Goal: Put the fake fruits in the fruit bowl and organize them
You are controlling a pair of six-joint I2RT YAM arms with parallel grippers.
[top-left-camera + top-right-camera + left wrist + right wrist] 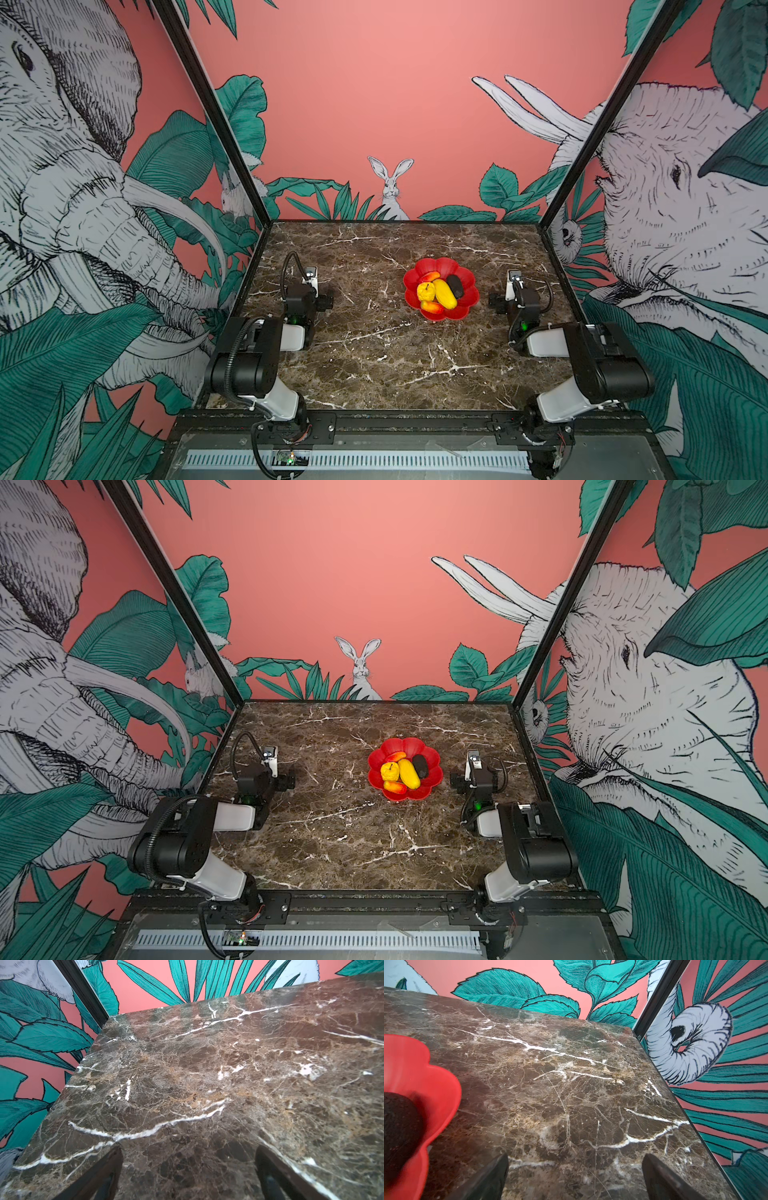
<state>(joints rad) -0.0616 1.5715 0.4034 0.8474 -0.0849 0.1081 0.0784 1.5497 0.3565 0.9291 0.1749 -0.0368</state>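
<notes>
Looking down the left end effector [189, 1174], I see its two dark fingers [110, 1169] spread wide with only bare brown marble between them, gripping nothing. The right end effector [575, 1176] stands just as wide and is equally empty, low over the bench [571, 1084]. In the right wrist view the scalloped red rim of the fruit bowl [438, 1088] sits just beside that end effector, clear of its fingers. The rough black oval fruit [398, 1122] lies inside the rim.

In a top view the fruit bowl [441, 262] rests on the bench at about 2 o'clock from the bench's middle. It is at 3 o'clock from the left end effector and 9 o'clock from the right one, much nearer the right. All five fake fruits lie inside it in one tight cluster. The yellow oblong fruit [445, 294] lies across the bowl's middle. The round yellow stemmed fruit [425, 292] presses against it at 9 o'clock, and the black oval fruit sits just beside it at 2 o'clock. The far elongated fruit [430, 276], red-orange-yellow, lies at 11 o'clock and the near elongated fruit [432, 307] at 7 o'clock.

Both arms are folded low, their bases at 7 and 5 o'clock on the bench's near edge
</notes>
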